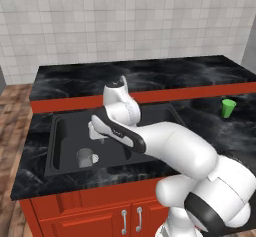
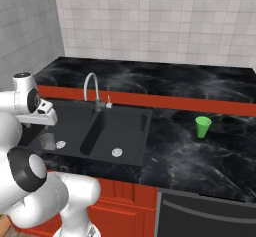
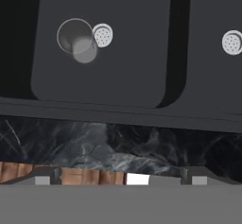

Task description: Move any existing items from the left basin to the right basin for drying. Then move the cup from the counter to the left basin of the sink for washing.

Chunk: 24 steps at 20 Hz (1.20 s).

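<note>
Hand view looks straight down on the tumbler [image 3: 77, 40] beside its drain [image 3: 102, 35] — gripper [image 3: 120, 178] spread wide, empty.

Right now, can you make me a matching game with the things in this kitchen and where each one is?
Things:
1. small grey see-through tumbler
2. small bright green tapered cup
3. slim silver gooseneck tap
4. robot's gripper

Places:
A. on the glossy black marble counter, right of the sink
B. open, above the left basin
C. in the left basin, right next to its round silver drain
D. at the back of the matte black two-basin sink, by the middle divider

Pairs: 1-C, 2-A, 3-D, 4-B
</note>
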Tool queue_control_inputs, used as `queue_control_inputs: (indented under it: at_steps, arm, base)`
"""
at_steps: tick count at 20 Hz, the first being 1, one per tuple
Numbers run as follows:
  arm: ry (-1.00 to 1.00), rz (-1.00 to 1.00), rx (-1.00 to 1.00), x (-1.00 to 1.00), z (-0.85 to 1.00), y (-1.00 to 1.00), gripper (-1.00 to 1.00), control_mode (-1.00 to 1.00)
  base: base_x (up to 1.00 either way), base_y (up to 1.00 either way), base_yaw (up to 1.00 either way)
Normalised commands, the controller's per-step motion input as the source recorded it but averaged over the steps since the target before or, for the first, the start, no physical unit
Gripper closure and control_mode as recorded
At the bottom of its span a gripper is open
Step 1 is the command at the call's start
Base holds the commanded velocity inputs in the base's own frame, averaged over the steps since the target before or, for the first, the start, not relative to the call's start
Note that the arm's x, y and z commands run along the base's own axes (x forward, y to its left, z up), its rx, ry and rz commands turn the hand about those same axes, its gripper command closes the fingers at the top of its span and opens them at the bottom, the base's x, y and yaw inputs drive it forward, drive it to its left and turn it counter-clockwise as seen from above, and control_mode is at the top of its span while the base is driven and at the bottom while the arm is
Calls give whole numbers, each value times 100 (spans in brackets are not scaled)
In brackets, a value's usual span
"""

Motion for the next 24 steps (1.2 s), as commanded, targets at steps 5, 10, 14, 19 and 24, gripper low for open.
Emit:
queue_control_inputs:
  at_steps: [5, 10, 14, 19, 24]
  arm:
    - [6, 0, 0, 21, -11, 7, -100, -100]
    - [5, 0, 0, 21, -12, 2, -100, -100]
    - [1, 0, 0, 16, -12, 1, -100, -100]
    - [0, 0, -2, 10, -15, 2, -100, -100]
    - [0, 0, 0, 11, -13, 4, -100, -100]
  base:
    - [0, 0, 0]
    - [0, 0, 0]
    - [0, 0, 0]
    - [0, 0, 0]
    - [0, 0, 0]
